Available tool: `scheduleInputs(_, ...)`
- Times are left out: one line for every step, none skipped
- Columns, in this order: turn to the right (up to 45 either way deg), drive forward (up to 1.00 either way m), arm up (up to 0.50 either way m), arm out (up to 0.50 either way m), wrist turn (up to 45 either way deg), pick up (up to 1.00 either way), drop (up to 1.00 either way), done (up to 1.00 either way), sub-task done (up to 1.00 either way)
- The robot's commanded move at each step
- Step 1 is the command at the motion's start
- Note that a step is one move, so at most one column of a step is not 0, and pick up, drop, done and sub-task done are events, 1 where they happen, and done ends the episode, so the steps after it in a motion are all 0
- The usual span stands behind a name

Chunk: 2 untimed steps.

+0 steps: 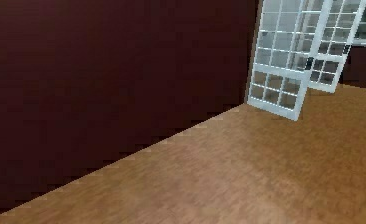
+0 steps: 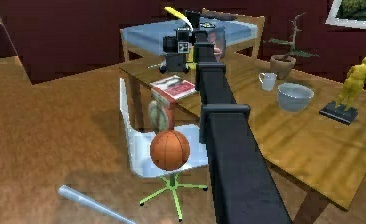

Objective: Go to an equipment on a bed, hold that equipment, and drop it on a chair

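A bed (image 2: 149, 37) with a blue mattress and a wooden frame stands at the back of the arm side view. My arm (image 2: 223, 130) reaches up the picture toward it, over a wooden table (image 2: 291, 135). The gripper (image 2: 168, 56) shows at the arm's far end, in front of the bed's near edge. A small curved yellow thing (image 2: 176, 13) sits just above it against the bed. I cannot tell whether the gripper holds anything. A white chair (image 2: 129, 112) with green legs stands left of the arm, with a basketball (image 2: 171, 148) on its seat.
On the table are a red book (image 2: 175, 90), a white mug (image 2: 267, 80), a grey bowl (image 2: 295, 96), a potted plant (image 2: 284, 60) and a gold statue (image 2: 355, 82). A bat (image 2: 96, 205) lies on the floor. Ahead, a dark red wall (image 1: 111, 80) meets wood floor, with white paned doors (image 1: 291, 60).
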Motion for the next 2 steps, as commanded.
scheduleInputs(0.0, 0.00, 0.00, -0.10, 0.0, 0.00, 0.00, 0.00, 0.00)
scheduleInputs(0.0, 0.00, 0.00, 0.00, 0.0, 0.00, 0.00, 1.00, 0.00)
